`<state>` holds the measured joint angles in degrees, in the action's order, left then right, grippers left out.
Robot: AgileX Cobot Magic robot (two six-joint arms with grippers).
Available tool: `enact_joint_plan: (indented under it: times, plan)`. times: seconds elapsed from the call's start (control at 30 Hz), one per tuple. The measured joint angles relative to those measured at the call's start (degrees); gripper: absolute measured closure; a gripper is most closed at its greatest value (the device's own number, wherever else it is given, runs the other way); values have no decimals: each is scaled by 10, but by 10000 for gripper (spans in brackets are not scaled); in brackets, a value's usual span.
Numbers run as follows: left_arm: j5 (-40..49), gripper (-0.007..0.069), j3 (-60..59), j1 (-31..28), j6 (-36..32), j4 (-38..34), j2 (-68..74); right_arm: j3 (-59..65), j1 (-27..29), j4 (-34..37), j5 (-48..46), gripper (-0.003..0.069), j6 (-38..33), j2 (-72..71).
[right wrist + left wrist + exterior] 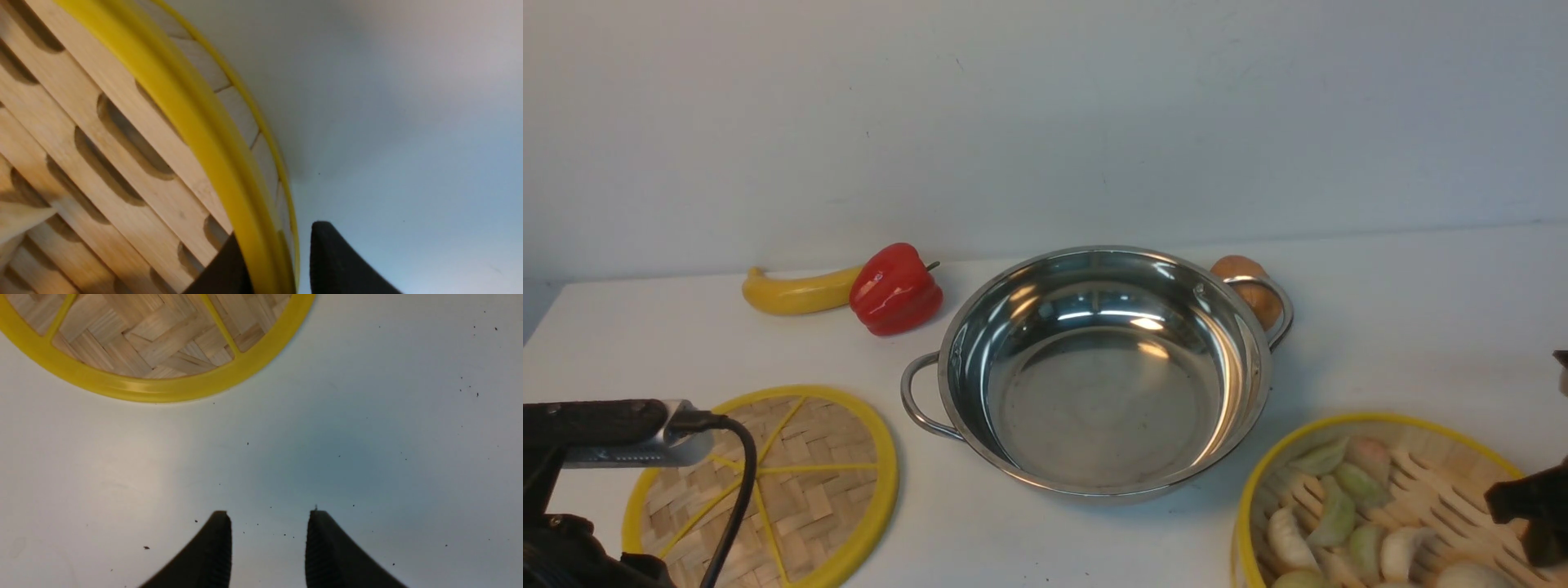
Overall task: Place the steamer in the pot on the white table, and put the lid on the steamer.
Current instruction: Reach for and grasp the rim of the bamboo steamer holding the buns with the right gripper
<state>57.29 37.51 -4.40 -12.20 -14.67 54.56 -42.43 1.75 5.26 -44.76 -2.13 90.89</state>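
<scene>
- Straddling the yellow-rimmed wall of the round bamboo steamer [122, 163], the right hand [278, 232] is seen released: one finger is set inside the rim, the other just outside it.
- The left hand [269, 516] is held released above the plain white worktop [408, 437], with the flat woven yellow-rimmed lid [155, 335] lying just beyond its fingertips.
- The wide shiny steel pot [980, 327] is placed between the two hands, farther forward.

Front camera overlooks table [1413, 318]; wrist cameras sit close, probably downward.
</scene>
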Motion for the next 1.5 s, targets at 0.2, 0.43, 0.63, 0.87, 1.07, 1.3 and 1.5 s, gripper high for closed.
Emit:
enact_joint_plan:
  times: [0.2, 0.43, 0.63, 0.87, 1.07, 1.3, 1.5]
  plan:
    - [0, 375, 0, 0, 0, 0, 0, 0, 0, 0, 0, 538, 0, 0]
    - [0, 375, 0, 0, 0, 0, 0, 0, 0, -9, -2, 596, -11, 0]
    - [-1, 375, 0, 0, 0, 0, 0, 0, 0, -11, -3, 596, -11, 0]
    - [-1, 375, 0, 0, 0, 0, 0, -40, 0, -13, -68, 596, -11, 5]
    - [-2, 375, 0, 0, 0, 0, 0, -109, 0, -13, -149, 596, -11, 6]
    - [-2, 375, 0, 0, 0, 0, 0, -194, 0, -13, -240, 598, -17, 6]
    - [-2, 375, 0, 0, 0, 0, 0, -259, 0, -12, -258, 598, -22, 6]
